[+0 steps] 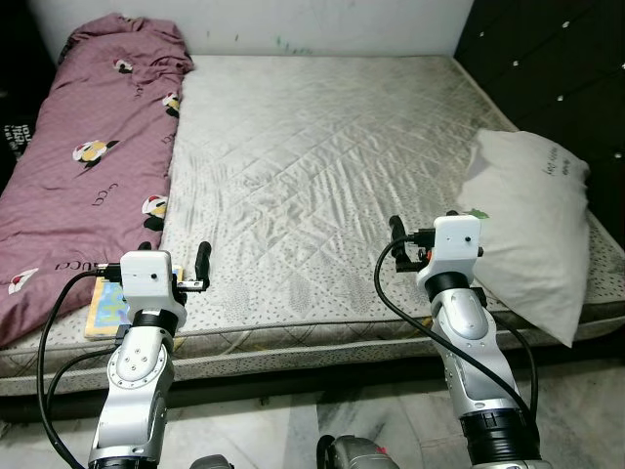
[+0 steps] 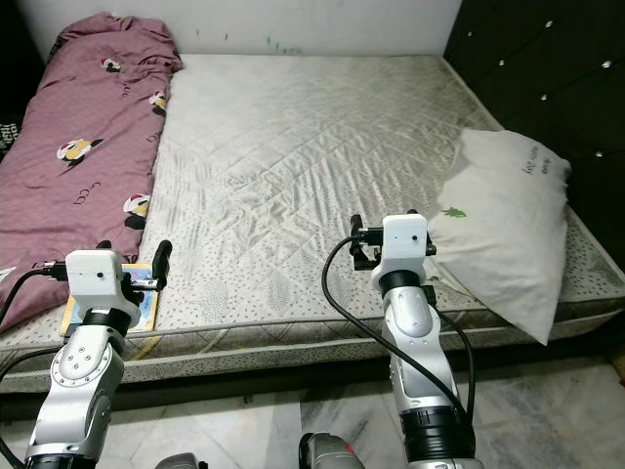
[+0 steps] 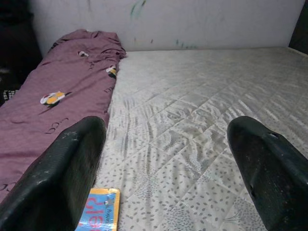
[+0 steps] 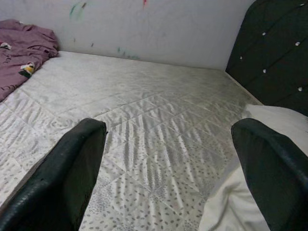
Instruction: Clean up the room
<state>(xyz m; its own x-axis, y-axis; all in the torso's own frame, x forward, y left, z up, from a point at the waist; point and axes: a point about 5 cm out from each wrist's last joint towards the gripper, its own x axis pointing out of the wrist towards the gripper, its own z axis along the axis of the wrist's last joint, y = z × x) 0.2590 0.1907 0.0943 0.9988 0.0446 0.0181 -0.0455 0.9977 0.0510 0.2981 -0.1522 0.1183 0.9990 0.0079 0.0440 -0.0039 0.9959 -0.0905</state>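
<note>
A bare quilted mattress [image 1: 312, 147] lies before me. A crumpled purple blanket [image 1: 88, 156] with cartoon prints runs along its left side. A white pillow [image 1: 532, 230] rests at the right edge, partly overhanging. A yellow and blue book [image 1: 105, 305] lies by the near left edge, beside the blanket. My left gripper [image 1: 174, 252] is open, raised over the near left part of the bed just above the book [image 3: 101, 209]. My right gripper [image 1: 425, 230] is open too, hovering over the near right part next to the pillow [image 4: 240, 202]. Neither holds anything.
A black padded headboard [image 1: 557, 59] stands along the bed's right side. A pale wall [image 1: 322, 24] with small paint marks closes the far end. Marble floor [image 1: 293, 430] lies between me and the bed's near edge.
</note>
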